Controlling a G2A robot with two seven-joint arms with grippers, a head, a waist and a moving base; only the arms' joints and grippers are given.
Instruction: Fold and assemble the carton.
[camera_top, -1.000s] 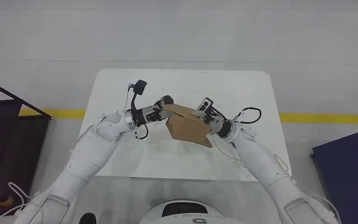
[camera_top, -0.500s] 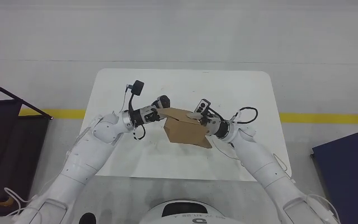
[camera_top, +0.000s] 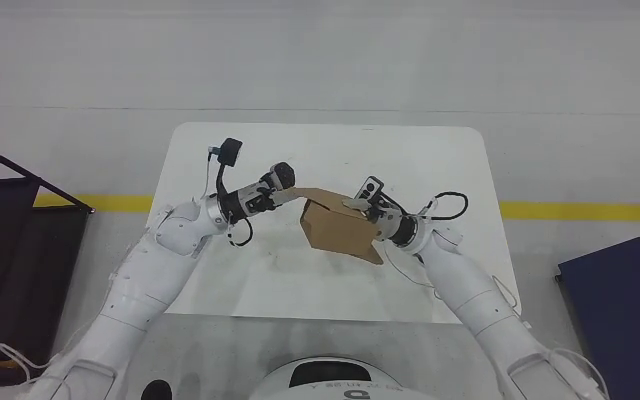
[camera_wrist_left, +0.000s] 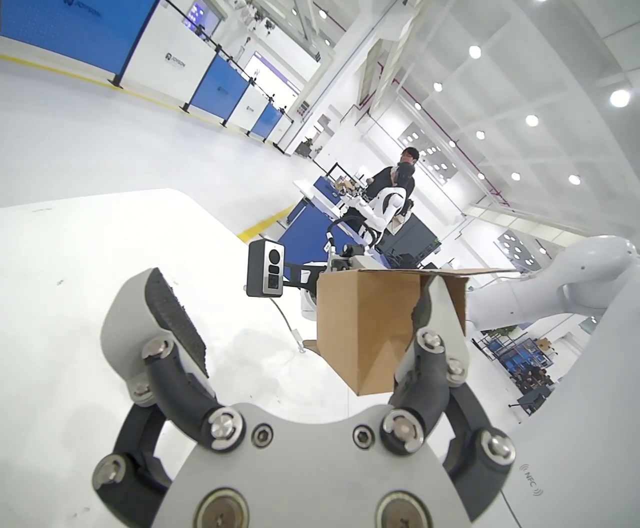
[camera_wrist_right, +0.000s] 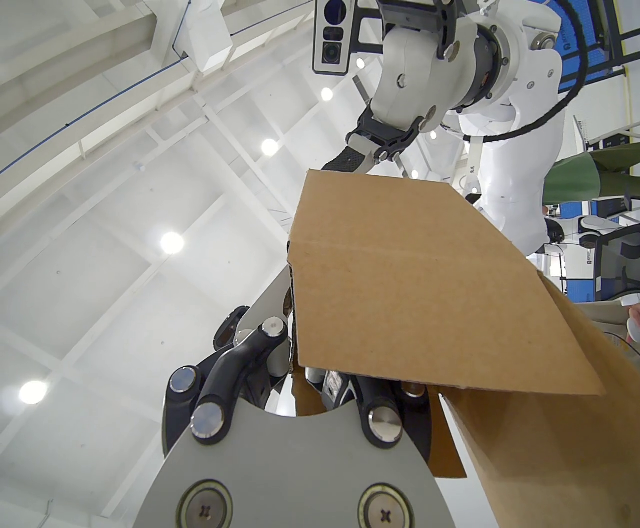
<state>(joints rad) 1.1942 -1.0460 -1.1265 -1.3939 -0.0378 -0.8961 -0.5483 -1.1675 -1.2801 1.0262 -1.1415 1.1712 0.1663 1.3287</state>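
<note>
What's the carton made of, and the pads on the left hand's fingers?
Carton: matte brown cardboard, going by its scored fold line and raw cut edges. Pads of the left hand: black, finely textured, probably rubber.

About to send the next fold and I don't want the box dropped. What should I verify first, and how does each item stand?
1. Right gripper clamped on the carton: ok, a wall sits between its fingers.
2. Left gripper open for a fresh grasp: ok, fingers wide apart.
3. Left gripper clear of the carton: cannot tell, one finger is at the upper flap's edge.
4. Flaps closed: not ok, the upper flap sticks out toward the left gripper.
5. Carton supported by the table: cannot tell, it is tilted.
</note>
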